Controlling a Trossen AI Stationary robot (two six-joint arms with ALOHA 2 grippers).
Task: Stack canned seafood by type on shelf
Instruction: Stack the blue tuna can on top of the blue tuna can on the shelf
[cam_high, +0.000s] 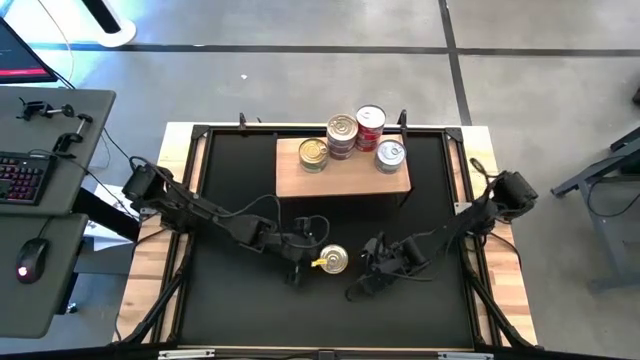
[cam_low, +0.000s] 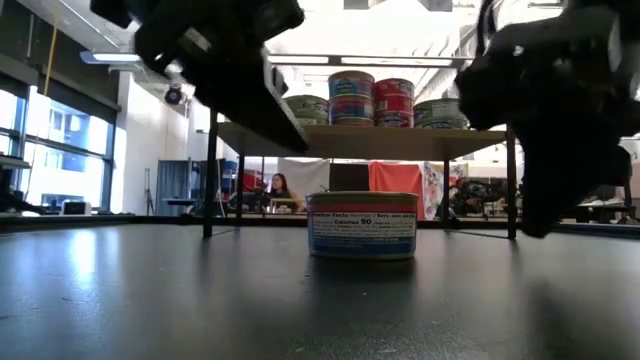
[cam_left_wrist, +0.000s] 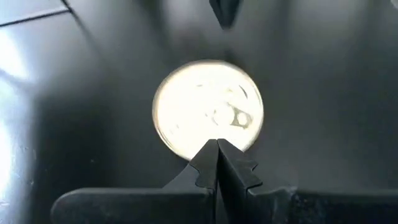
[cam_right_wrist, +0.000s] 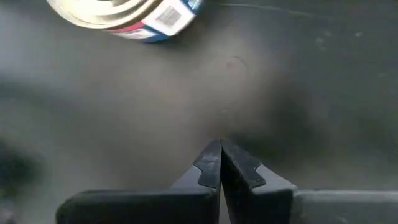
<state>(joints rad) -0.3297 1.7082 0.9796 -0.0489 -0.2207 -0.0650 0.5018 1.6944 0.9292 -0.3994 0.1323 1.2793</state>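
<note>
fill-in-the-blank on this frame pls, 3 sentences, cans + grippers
1. The left gripper hangs over the lone can with its fingers ____.
2. That can stands on the black ____.
3. On the shelf, the red-sided can is stacked ____ another can.

Missing words: shut; mat; on top of

Seen from table height, both arms are dark blurs cut off by the frame's top. The lone tin (cam_low: 362, 224) at centre shows small print I can't read. In the right wrist view that tin (cam_right_wrist: 127, 17) is cropped at the upper left.
</note>
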